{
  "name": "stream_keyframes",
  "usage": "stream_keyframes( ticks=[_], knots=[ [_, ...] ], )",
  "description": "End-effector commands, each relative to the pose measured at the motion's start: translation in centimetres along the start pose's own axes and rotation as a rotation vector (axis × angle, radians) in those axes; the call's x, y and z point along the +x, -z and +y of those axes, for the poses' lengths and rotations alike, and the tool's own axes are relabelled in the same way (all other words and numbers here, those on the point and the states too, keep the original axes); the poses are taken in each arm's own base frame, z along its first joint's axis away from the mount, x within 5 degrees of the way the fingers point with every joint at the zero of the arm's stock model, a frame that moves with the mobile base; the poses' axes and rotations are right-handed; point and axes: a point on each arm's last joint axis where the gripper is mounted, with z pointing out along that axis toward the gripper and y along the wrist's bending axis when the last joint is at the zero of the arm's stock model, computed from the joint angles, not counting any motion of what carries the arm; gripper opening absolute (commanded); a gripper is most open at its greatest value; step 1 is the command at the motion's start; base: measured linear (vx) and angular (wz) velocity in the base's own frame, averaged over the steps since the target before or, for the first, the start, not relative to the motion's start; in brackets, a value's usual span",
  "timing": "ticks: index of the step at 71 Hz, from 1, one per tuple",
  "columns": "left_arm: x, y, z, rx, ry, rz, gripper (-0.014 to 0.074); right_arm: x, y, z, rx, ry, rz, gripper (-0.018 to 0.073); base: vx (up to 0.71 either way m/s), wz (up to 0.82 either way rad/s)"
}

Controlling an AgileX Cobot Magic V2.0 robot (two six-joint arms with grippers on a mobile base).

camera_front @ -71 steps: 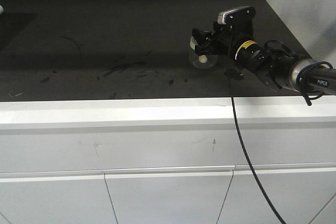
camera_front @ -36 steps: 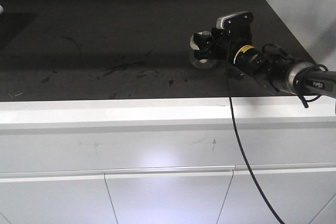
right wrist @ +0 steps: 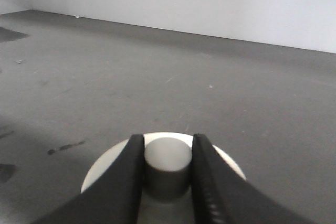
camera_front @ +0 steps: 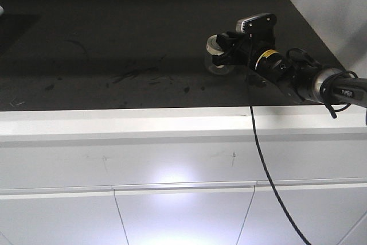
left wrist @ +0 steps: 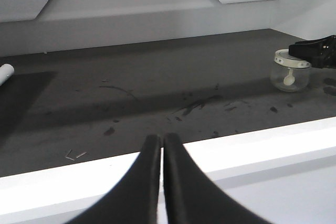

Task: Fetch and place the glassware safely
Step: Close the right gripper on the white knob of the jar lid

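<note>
The glass jar (left wrist: 290,77) sits at the right side of the dark countertop (camera_front: 114,32). The right gripper (right wrist: 168,144) is clamped on the knob of its white lid (left wrist: 283,59). The left gripper (left wrist: 160,141), fingers pressed together and holding nothing, hovers by the counter's near white edge (left wrist: 252,148).

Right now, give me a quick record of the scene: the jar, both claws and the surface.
Glass jar: upright on the dark counter, far right, cream lid on
Right claw: closed on the lid's knob
Left claw: shut, empty, by the counter's white front edge
Surface marks: dark smudges mid-counter
</note>
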Motion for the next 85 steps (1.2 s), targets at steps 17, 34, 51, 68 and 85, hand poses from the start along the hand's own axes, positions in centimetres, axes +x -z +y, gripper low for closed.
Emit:
stream_keyframes(
  ticks=[17, 34, 51, 68, 85],
  knots=[
    [-1.3, 0.1, 0.0, 0.004, 0.008, -0.083, -0.0007, -5.1, 0.9, 0.1, -0.015, -0.022, -0.147, -0.0006, 0.0, 0.0],
    [-1.3, 0.1, 0.0, 0.004, 0.008, -0.083, -0.0007, -8.5, 2.2, 0.3, -0.007, -0.013, -0.162, -0.0003, 0.0, 0.0],
    [-1.3, 0.1, 0.0, 0.004, 0.008, -0.083, -0.0007, -9.8, 6.6, 2.0, -0.009, -0.007, -0.098, -0.0003, 0.0, 0.0],
    [-1.3, 0.1, 0.0, 0.004, 0.008, -0.083, -0.0007, -11.0, 13.2, 4.8, -0.036, 0.0, -0.111, -0.0003, 0.0, 0.0],
    [-1.3, 0.1, 0.0, 0.004, 0.008, -0.083, -0.0007, -11.3, 19.9, 7.7, -0.055, 0.02, -0.141, -0.0003, 0.0, 0.0]
  ],
)
